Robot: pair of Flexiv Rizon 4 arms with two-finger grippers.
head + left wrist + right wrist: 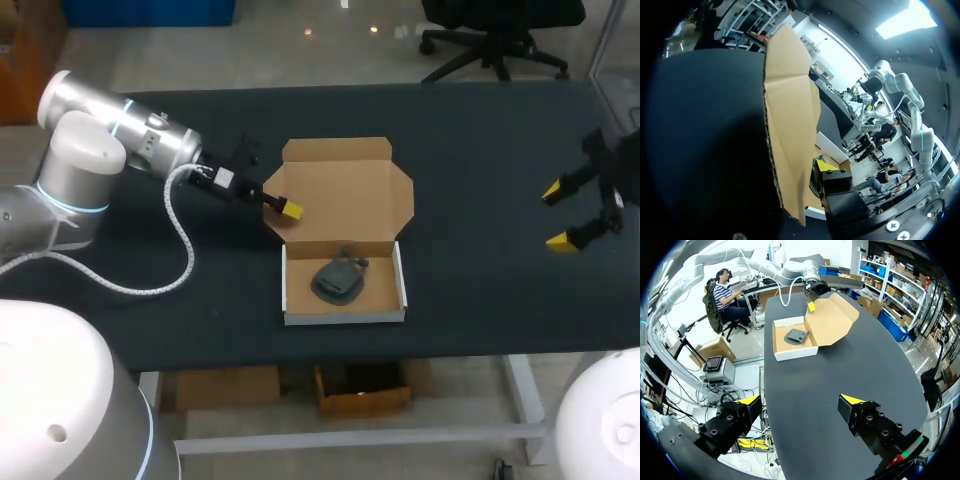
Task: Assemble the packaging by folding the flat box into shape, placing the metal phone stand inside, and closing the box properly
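Note:
The cardboard box's white tray [345,316] sits near the table's front edge. Its brown lid [345,195] lies open toward the back. The dark metal phone stand [338,280] rests inside the tray. My left gripper [288,210] is at the lid's left edge, closing, with one yellow fingertip [827,165] over the lid's inner face. In the left wrist view the lid [790,130] stands edge-on between the fingers, and the other finger is hidden. My right gripper [557,215] hangs open and empty far to the right. In its view the gripper [800,400] faces the tray [795,353], stand [796,335] and lid [832,320].
The black table [480,140] stretches wide around the box, with bare surface between the box and my right gripper. A white cable [180,240] loops from my left arm over the table's left part.

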